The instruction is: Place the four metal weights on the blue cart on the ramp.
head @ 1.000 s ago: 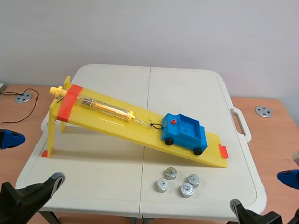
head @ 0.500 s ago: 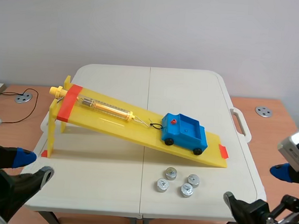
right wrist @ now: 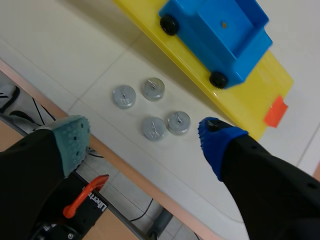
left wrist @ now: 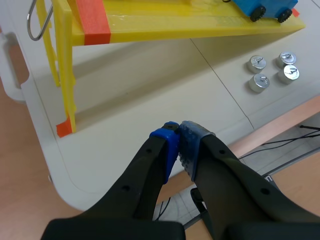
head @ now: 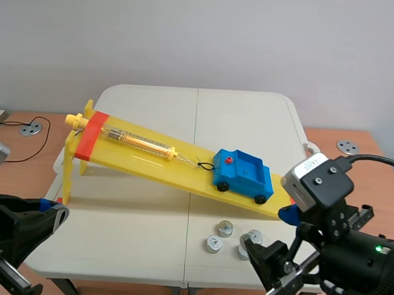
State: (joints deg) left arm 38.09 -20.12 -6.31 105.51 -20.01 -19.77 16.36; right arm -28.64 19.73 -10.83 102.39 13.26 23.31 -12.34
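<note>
1. The four metal weights [right wrist: 154,128] were shown in a close cluster on the white table [head: 152,111], just beside the low end of the yellow ramp [right wrist: 252,97].
2. The blue cart [right wrist: 215,35] was parked near the low end of the ramp, with no weight in its open tray.
3. The right gripper [right wrist: 145,141] was held above the cluster, fingers partly open, nothing between them.
4. The left gripper [left wrist: 177,137] was positioned over the table's near edge by the ramp's raised end, well apart from the weights, its pads pressed together on nothing.
5. The step in hand was judged to be the approach to the first weight; the task was judged barely begun.
6. A descent over a single weight was judged to be called for next, with care that its neighbours were not knocked, followed by a lift and a gentle release into the tray, since the cart was seen hooked to a spring scale [head: 137,142] on the slope.
7. The weights were seen as short, shiny, silvery cylinders with a small fitting on top, and were judged hard and slippery. The cart was seen as glossy moulded plastic with black wheels, and the ramp as a smooth flat board.
</note>
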